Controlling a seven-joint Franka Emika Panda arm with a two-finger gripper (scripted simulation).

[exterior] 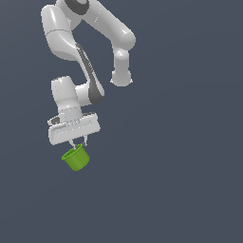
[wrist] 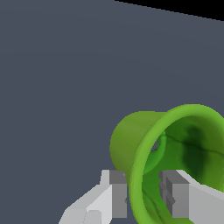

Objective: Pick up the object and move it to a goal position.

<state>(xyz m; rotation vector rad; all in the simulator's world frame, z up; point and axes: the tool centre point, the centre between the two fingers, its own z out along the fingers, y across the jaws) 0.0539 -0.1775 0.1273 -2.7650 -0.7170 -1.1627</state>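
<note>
One end effector [exterior: 79,141], fingers [wrist: 117,192] pinching the tilted green cup's [exterior: 76,158] rim, one inside, one outside.

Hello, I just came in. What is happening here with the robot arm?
A white Panda arm is carrying a small green cup. Its gripper is shut on the cup's rim, one finger outside the wall and the other inside the mouth. The cup hangs tilted below the gripper, at the exterior view's left.
</note>
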